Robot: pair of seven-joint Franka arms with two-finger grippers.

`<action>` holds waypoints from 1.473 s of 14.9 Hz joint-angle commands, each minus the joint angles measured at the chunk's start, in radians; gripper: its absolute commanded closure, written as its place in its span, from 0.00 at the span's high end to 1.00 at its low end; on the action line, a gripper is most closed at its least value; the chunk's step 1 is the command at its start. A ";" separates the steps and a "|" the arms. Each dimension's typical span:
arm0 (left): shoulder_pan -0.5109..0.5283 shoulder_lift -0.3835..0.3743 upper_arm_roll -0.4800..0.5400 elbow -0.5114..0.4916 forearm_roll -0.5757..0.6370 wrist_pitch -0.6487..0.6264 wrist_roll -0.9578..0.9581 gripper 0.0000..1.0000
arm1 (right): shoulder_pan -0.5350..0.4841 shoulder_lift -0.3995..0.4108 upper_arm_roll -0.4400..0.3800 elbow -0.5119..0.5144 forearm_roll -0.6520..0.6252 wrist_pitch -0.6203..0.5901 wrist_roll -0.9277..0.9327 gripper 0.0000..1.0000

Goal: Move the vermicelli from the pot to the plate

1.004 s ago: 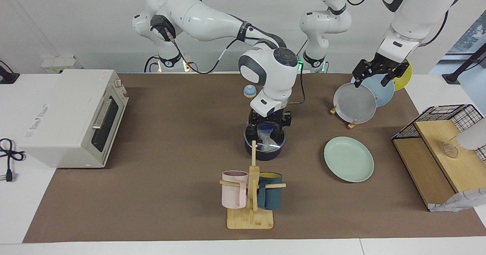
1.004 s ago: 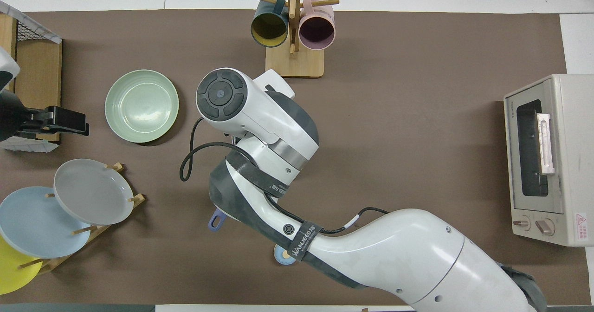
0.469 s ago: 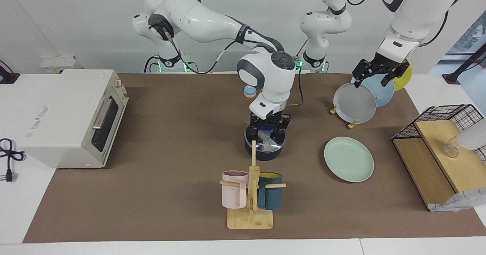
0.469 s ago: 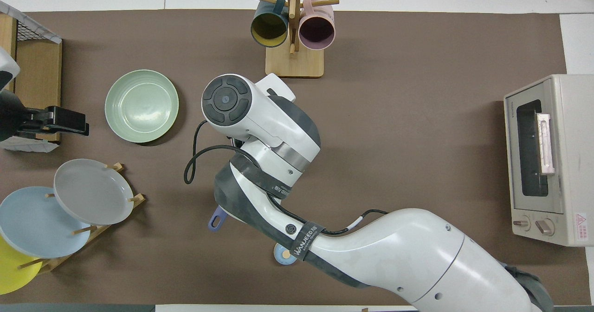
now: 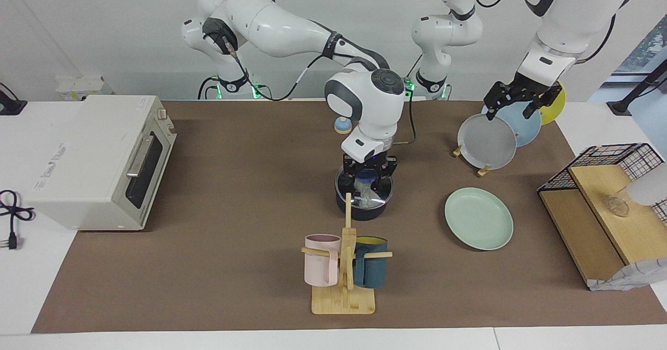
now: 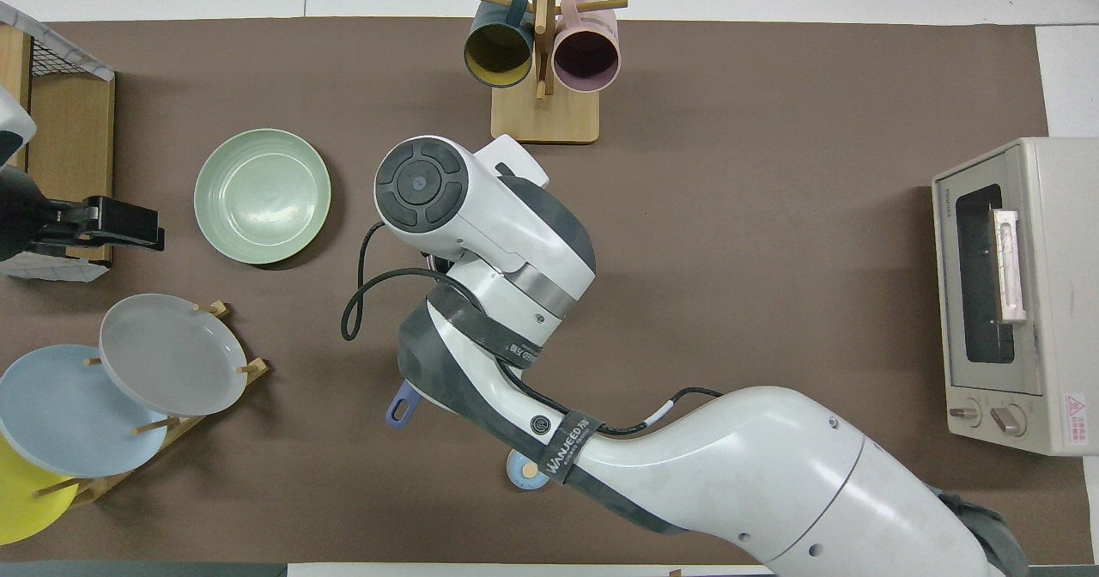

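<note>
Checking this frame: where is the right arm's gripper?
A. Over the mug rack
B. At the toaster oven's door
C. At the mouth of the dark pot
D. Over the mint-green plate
C: in the facing view the right gripper sits at the mouth of the pot, just above the glass lid, while the mint-green plate lies bare toward the left arm's end.

The pot (image 5: 363, 200) is sitting mid-table, with the mug rack (image 5: 344, 266) standing farther from the robots. The plate (image 5: 478, 218) is lying beside the pot toward the left arm's end (the toaster oven (image 5: 99, 160) is occupying the right arm's end).
</note>
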 commanded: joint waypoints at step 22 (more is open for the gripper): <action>0.003 -0.017 0.005 -0.015 0.009 0.013 0.003 1.00 | -0.006 -0.025 0.023 -0.034 -0.003 -0.007 -0.029 0.62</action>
